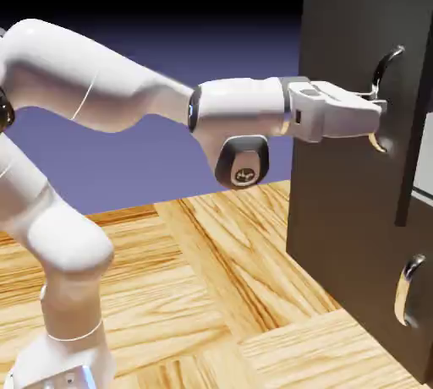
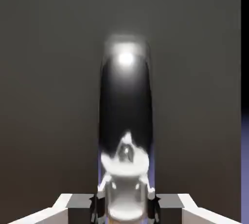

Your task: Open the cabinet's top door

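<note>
The dark brown-black cabinet [image 1: 351,269] stands at the right of the exterior view. Its top door [image 1: 338,41] carries a curved silver handle [image 1: 387,66]. My gripper [image 1: 377,115] reaches level from the left and is shut on the middle of that handle. In the hand view the handle [image 2: 125,96] is a shiny upright bar against the dark door panel [image 2: 48,96]. My gripper [image 2: 125,207] clamps it at the bottom edge, with one fingertip [image 2: 80,202] on either side of the bar.
Below the top door, the shorter lower panel has its own silver handle [image 1: 408,290]. The cabinet rests on a wooden table [image 1: 211,294]. A darker strip [image 1: 420,159] runs along the top door's right edge.
</note>
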